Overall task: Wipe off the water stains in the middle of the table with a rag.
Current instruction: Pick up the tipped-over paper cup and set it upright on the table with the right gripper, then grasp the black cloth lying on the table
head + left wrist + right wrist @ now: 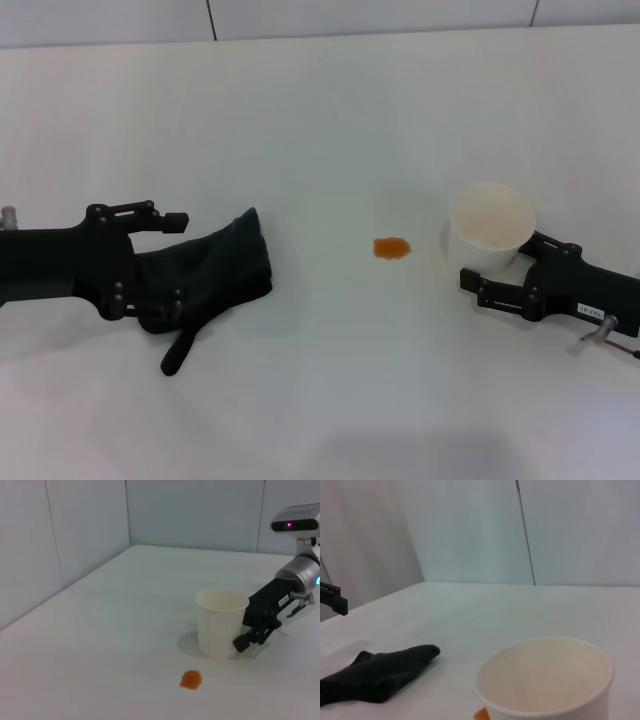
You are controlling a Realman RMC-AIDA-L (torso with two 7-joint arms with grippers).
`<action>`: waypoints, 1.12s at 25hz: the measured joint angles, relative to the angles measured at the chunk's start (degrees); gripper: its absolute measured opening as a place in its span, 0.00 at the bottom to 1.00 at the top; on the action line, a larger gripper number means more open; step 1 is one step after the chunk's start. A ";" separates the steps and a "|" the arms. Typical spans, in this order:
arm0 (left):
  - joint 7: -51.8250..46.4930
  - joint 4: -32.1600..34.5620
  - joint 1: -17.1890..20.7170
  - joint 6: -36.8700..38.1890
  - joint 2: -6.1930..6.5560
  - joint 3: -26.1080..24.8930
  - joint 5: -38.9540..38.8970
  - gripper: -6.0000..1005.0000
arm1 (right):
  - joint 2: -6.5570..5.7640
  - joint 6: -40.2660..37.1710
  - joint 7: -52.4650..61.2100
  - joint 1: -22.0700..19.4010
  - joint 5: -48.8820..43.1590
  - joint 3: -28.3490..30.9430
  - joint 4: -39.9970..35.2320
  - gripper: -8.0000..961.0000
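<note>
The water stain (392, 247) is a small orange blot in the middle of the white table (320, 120). It also shows in the left wrist view (190, 679). The rag (222, 262), a dark cloth with a narrow tail, lies left of the blot and shows in the right wrist view (375, 672). My left gripper (176, 260) is open, with its fingers well above the rag. My right gripper (505, 262) is open at the base of a white cup (492, 222), right of the blot.
The white cup (220, 622) stands upright just right of the blot, with my right arm (280, 597) to the right of it. Pale wall panels (370, 15) run along the table's far edge.
</note>
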 joint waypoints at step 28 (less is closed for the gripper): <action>0.00 0.08 0.34 -0.26 0.06 0.00 0.04 0.76 | -0.83 -8.96 -0.98 -8.99 -0.30 0.51 -6.24 0.90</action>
